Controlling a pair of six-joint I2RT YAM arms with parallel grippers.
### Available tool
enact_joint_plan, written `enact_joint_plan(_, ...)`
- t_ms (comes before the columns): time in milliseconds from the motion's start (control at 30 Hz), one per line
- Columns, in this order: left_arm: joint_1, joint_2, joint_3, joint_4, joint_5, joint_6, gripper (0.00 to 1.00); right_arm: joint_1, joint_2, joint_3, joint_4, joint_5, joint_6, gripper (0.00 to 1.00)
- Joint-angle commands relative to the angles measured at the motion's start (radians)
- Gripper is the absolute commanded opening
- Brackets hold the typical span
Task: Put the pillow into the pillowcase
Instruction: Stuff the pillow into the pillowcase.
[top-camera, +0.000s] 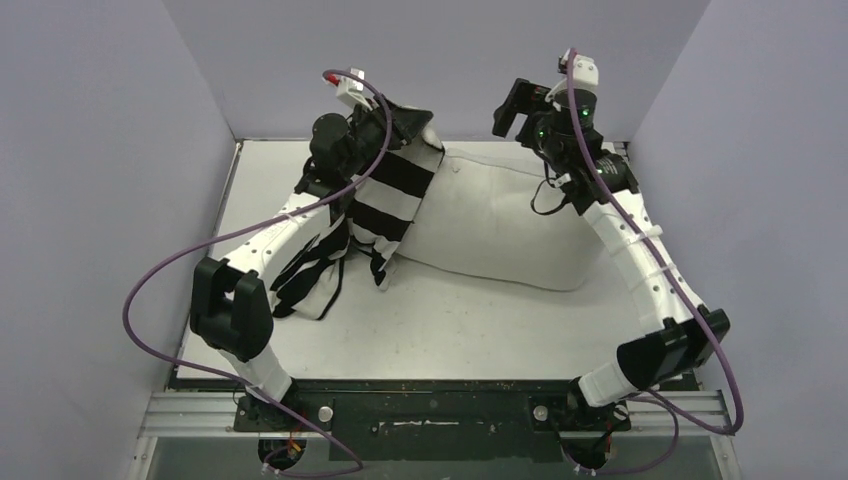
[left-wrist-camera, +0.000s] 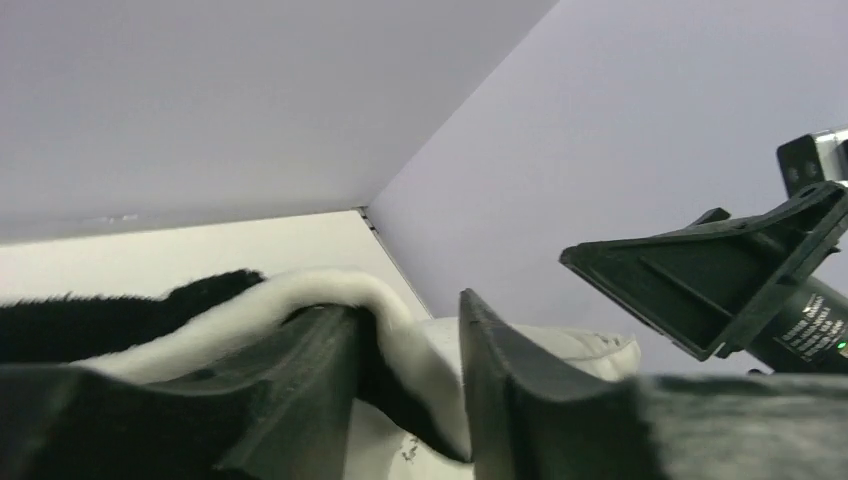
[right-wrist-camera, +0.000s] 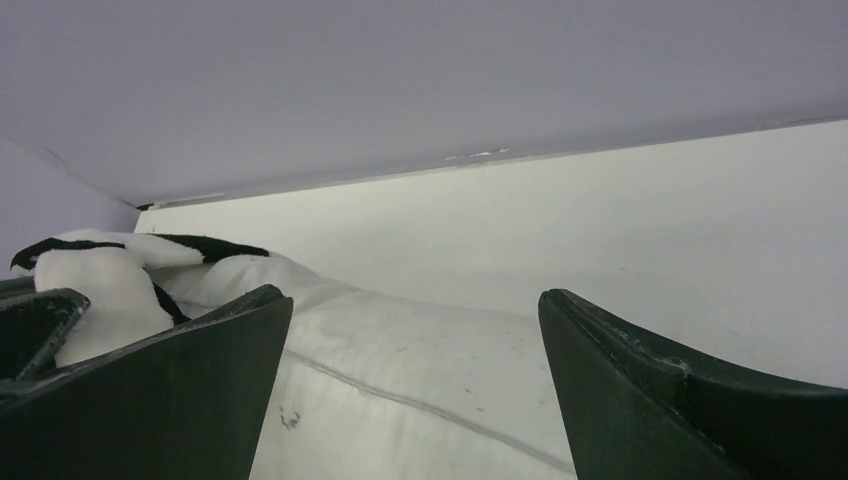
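Observation:
The off-white pillow (top-camera: 500, 225) lies across the middle and right of the table. The striped pillowcase (top-camera: 385, 205) hangs over its left end and trails down to the table at the left. My left gripper (top-camera: 405, 118) is raised at the pillow's far left corner, partly open at the pillowcase's upper edge. In the left wrist view the fabric (left-wrist-camera: 300, 290) drapes over one finger and runs down between the jaws of the gripper (left-wrist-camera: 402, 303), with the pillow (left-wrist-camera: 560, 345) beyond. My right gripper (top-camera: 510, 108) is open and empty, above the pillow's far right part (right-wrist-camera: 420, 380).
The white table (top-camera: 480, 320) is enclosed by lavender walls at the back and both sides. The pillowcase's loose end (top-camera: 310, 280) lies bunched beside the left arm. The right gripper's finger (left-wrist-camera: 720, 280) shows close by in the left wrist view.

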Motion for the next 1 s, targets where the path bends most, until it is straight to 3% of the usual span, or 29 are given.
enact_joint_plan(0,0.009,0.034,0.154,0.129,0.094,0.002,0.43,-0.065,-0.128,-0.051,-0.068,0.067,-0.096,1.0)
enact_joint_plan(167,0.002,-0.002,0.238,-0.099,0.074,0.226,0.62,-0.176,-0.209,-0.163,-0.081,-0.065,-0.129,1.0)
enact_joint_plan(333,-0.024,-0.105,0.141,-0.227,-0.041,0.396,0.73,-0.303,-0.252,-0.271,-0.059,-0.197,-0.159,1.0)
enact_joint_plan(533,-0.108,-0.205,-0.006,-0.384,-0.276,0.578,0.74,-0.489,-0.288,-0.353,-0.053,-0.305,-0.177,1.0)
enact_joint_plan(700,-0.119,-0.247,-0.198,-0.354,-0.356,0.564,0.73,-0.674,-0.275,-0.459,-0.005,-0.468,-0.174,1.0)
enact_joint_plan(967,-0.133,-0.137,-0.259,-0.284,-0.387,0.531,0.71,-0.713,-0.206,-0.579,0.078,-0.52,-0.145,1.0)
